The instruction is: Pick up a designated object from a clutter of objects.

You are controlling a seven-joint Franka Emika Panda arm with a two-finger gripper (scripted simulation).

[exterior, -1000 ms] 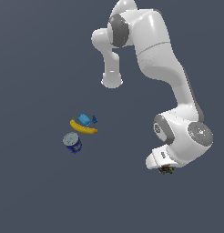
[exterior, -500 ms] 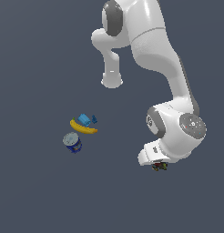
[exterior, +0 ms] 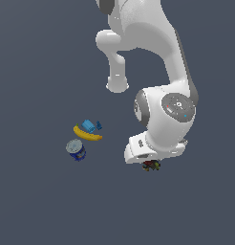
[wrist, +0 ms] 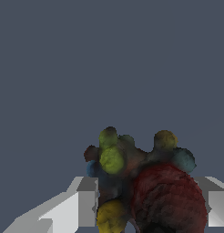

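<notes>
The designated object (wrist: 165, 200) is a dark lumpy thing with a big red rounded part and yellow, green and teal bumps. In the wrist view it fills the gap between my two grey fingers (wrist: 86, 202), which press on it from both sides. My gripper (wrist: 150, 202) is shut on it. In the exterior view the object (exterior: 151, 166) peeks out just under the hand, and the gripper (exterior: 150, 162) itself is mostly hidden by the white wrist. The rest of the clutter lies well off to the exterior view's left.
A yellow banana (exterior: 88, 134), a small light-blue blocky item (exterior: 89, 126) touching it, and a blue can with a grey top (exterior: 76, 150) lie together on the dark grey floor. The arm's white base post (exterior: 117, 83) stands behind.
The hand has moved toward the exterior view's left and slightly up in the picture, and the dark object has moved along with it. The banana, can and blue block have not moved.
</notes>
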